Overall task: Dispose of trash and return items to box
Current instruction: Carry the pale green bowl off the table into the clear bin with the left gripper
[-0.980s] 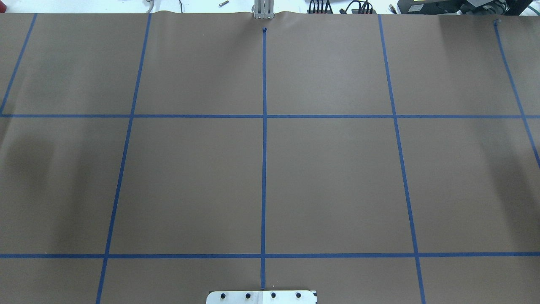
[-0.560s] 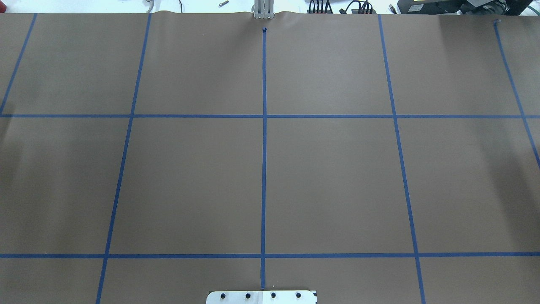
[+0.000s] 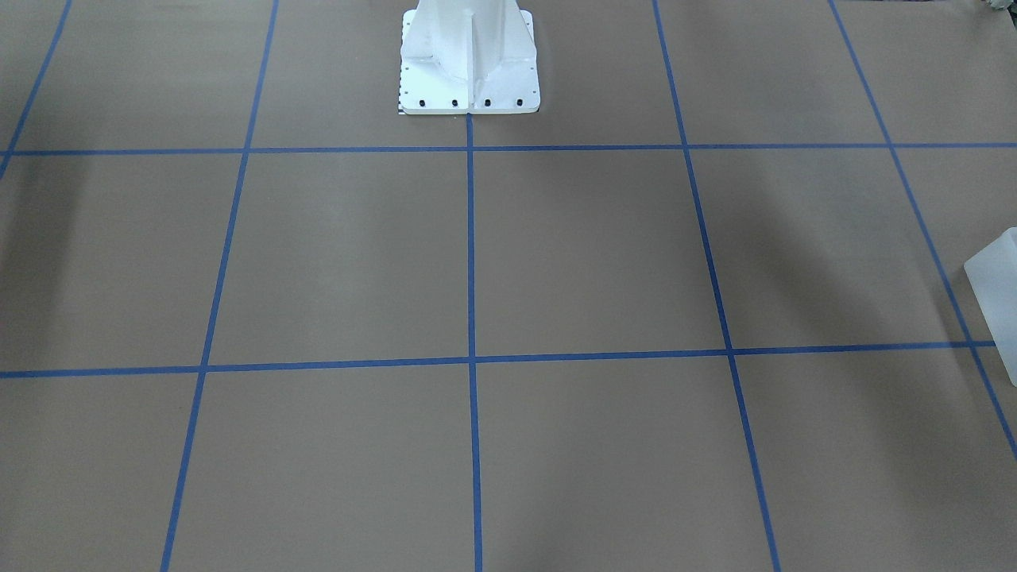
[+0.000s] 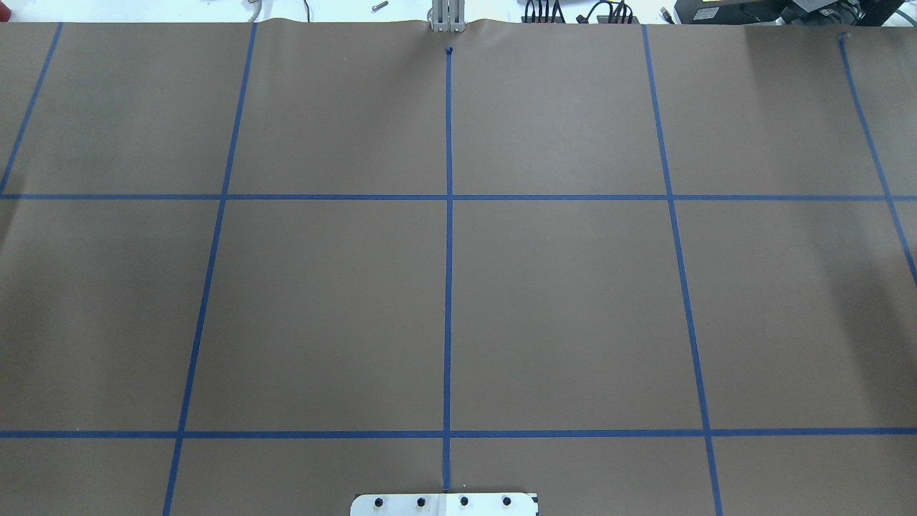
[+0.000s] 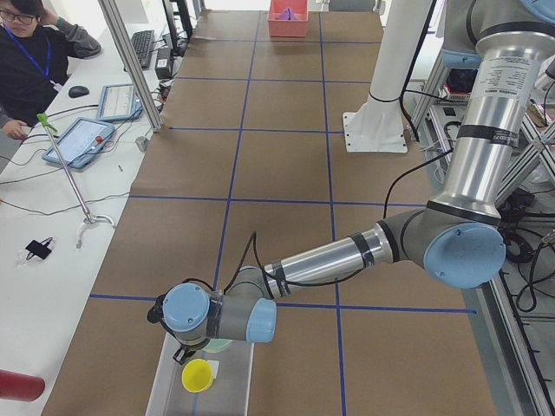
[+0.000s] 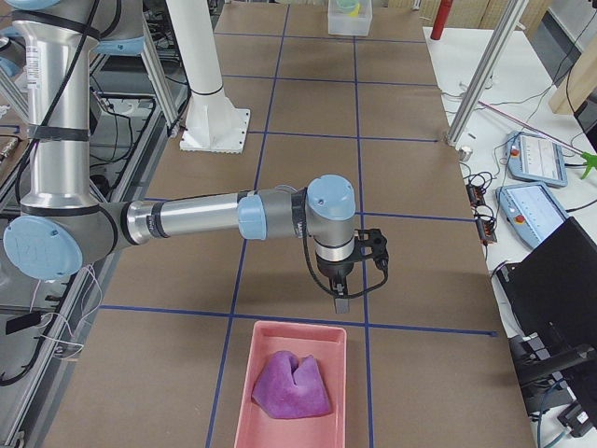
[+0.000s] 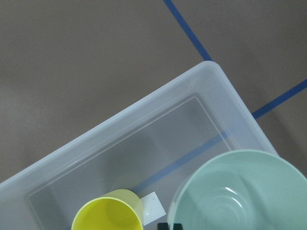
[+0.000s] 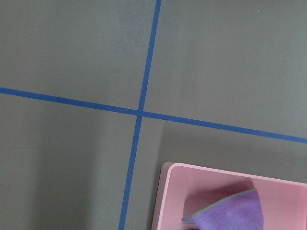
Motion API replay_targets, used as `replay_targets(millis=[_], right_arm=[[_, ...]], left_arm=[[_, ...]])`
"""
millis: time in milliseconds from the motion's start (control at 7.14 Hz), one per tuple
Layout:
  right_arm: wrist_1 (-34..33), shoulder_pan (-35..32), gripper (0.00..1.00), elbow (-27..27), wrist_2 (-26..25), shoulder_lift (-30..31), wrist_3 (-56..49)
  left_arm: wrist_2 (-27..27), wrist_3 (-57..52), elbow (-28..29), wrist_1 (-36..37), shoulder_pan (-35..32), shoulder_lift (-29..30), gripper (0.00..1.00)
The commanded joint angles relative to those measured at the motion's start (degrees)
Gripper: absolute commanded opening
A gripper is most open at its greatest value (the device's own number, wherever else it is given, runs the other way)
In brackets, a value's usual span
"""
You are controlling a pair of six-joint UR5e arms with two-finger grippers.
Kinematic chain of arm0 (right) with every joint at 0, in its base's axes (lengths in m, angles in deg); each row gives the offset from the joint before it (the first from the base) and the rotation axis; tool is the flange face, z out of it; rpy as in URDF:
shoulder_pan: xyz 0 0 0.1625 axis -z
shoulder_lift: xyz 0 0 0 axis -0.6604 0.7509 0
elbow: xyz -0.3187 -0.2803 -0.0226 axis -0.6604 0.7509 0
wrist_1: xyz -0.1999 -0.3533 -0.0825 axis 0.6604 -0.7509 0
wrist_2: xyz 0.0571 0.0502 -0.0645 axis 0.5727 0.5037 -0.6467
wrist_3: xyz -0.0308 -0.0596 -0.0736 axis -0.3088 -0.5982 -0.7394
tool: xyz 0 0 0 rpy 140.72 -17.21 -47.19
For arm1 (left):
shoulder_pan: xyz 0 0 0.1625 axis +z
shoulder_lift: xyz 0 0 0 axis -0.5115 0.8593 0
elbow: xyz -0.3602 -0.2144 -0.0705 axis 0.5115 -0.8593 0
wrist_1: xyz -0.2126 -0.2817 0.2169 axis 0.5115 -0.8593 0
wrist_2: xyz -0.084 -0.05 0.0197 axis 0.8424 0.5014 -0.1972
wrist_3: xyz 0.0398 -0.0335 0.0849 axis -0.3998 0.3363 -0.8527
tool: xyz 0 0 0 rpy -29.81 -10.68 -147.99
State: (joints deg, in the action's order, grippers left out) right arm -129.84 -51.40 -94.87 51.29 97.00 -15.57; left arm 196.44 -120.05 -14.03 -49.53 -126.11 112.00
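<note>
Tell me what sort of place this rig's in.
Looks like a robotics lab, probably a data-collection cell. The table is papered brown with a blue tape grid. A left arm and right arm flank a white pedestal, and a person sits at a side bench with tablets.

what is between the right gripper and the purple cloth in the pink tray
Nothing visible. The right gripper hangs over the table just short of the pink tray rim, and the purple cloth lies uncovered inside.
</note>
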Motion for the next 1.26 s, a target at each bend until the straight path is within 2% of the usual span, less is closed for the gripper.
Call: replay_targets(millis=[0, 140, 280, 420, 560, 700, 980, 1120], right_arm=[[0.0, 0.01, 1.0, 0.0, 0.0, 0.0, 0.0], [0.0, 0.01, 1.0, 0.0, 0.0, 0.0, 0.09], [-0.09, 0.01, 1.0, 0.0, 0.0, 0.0, 0.09], [-0.09, 0.01, 1.0, 0.0, 0.09, 0.0, 0.09], [-0.09, 0.01, 1.0, 0.0, 0.09, 0.0, 0.09], [-0.09, 0.01, 1.0, -0.08, 0.09, 0.0, 0.09], [-0.09, 0.97, 1.0, -0.35, 1.74, -0.35, 1.74], [0.0, 3.24, 1.0, -2.35, 2.89, -0.53, 8.02]], left_arm=[[0.13, 0.34, 0.1, -0.61, 0.16, -0.16, 0.0], [0.13, 0.34, -0.07, -0.61, 0.25, -0.07, 0.34], [0.22, 0.34, -0.33, -0.61, 0.34, -0.07, 0.87], [0.3, 0.69, -0.42, -0.61, 0.34, -0.07, 0.97], [0.39, 3.39, -1.47, -0.7, 0.25, 0.28, 0.97], [0.48, 7.51, -5.13, 0.26, 0.25, 0.37, 0.98], [0.04, 22.32, -11.12, 0.62, 0.25, 0.37, 0.98], [0.04, 31.45, -15.67, 0.7, 0.42, -1.02, 0.97]])
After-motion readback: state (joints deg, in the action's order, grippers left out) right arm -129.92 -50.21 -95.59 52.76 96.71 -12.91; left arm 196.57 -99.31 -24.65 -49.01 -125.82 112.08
